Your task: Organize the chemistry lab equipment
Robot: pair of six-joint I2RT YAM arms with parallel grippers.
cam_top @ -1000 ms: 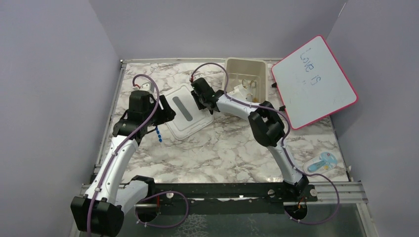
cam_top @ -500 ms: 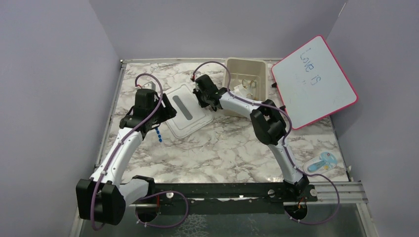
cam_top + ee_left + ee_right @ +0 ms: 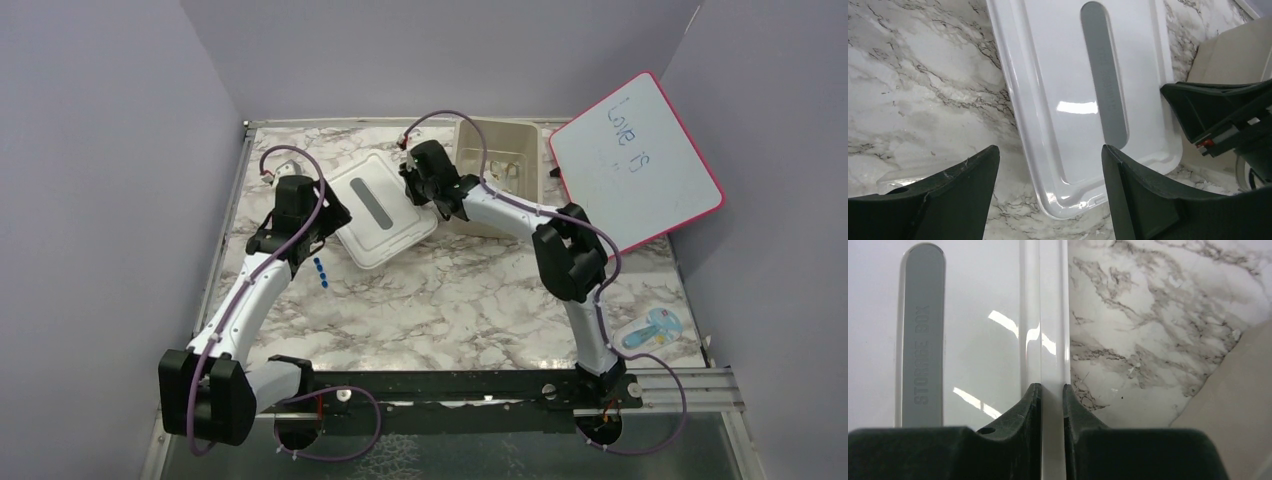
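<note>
Some small loose items (image 3: pixel 503 168) lie inside the beige tub (image 3: pixel 470 132), just to the right of the right tool (image 3: pixel 1048 390). That much of the sorting looks done. The thin blue-capped clear tubes (image 3: pixel 320 270) lie loose on the tabletop (image 3: pixel 480 290), just behind the left tool (image 3: pixel 1049 152) on the side toward its arm's base. A clear plastic packet (image 3: pixel 652 330) with something pale blue inside lies well apart from both tools, near the foot of the right arm.

The right tool is pinched shut on one long rim of the white lid (image 3: pixel 973 330), which stretches away ahead of it and to its left. The left tool hangs over the lid's opposite corner with its jaws spread wide and nothing between them. The lid may be raised slightly off the tabletop, but the views do not settle it.

By my reading the task is about midway. The tubes and the packet are not yet in the tub, and the lid is not yet on it.
</note>
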